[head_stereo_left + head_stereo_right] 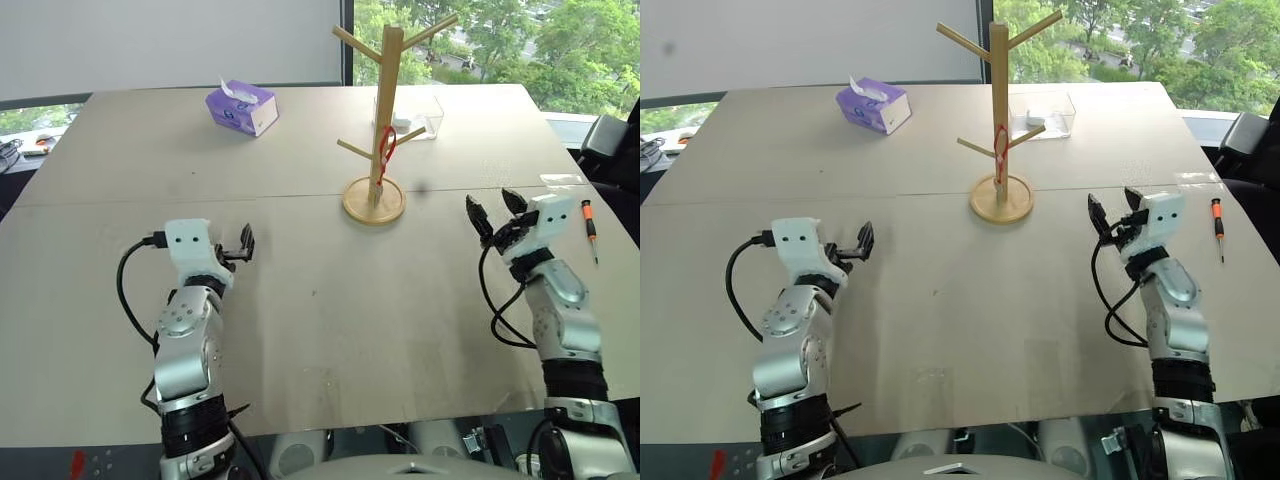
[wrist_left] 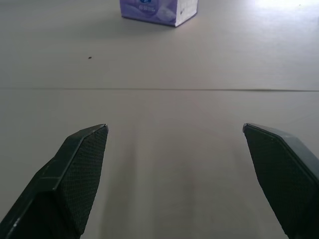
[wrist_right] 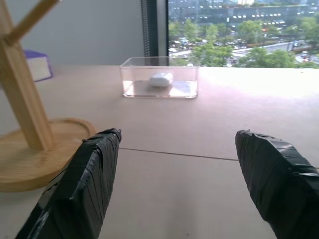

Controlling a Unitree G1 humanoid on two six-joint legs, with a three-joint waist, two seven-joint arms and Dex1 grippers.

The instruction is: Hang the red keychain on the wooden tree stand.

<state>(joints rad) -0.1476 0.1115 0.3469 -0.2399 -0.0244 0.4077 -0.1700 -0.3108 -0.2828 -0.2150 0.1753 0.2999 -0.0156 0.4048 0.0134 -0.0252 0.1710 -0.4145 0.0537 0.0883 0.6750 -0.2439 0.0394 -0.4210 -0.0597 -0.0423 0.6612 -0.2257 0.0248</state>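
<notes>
Already the red keychain (image 1: pixel 387 147) hangs from a low peg of the wooden tree stand (image 1: pixel 383 100) mid-worktop (image 1: pixel 300 320). Our left end effector (image 1: pixel 246 243) and right end effector (image 1: pixel 492 214) both gape wide, holding nothing. A careless sweep could, we judge, knock the stand and shake the loop off. Nearby sit a tissue box (image 1: pixel 242 106), a clear tray (image 1: pixel 1041 113) and a screwdriver (image 1: pixel 590 228); nothing blocks us.

Red keychain (image 1: pixel 387 146) hangs from a peg of the wooden tree stand (image 1: pixel 376 120), mid-bench (image 1: pixel 300 300). Left gripper (image 1: pixel 246 243) and right gripper (image 1: pixel 492 213) sit low, well apart from the stand, jaws parted, empty. Purple tissue box (image 1: pixel 242 106) far left; screwdriver (image 1: pixel 590 228) far right.
</notes>
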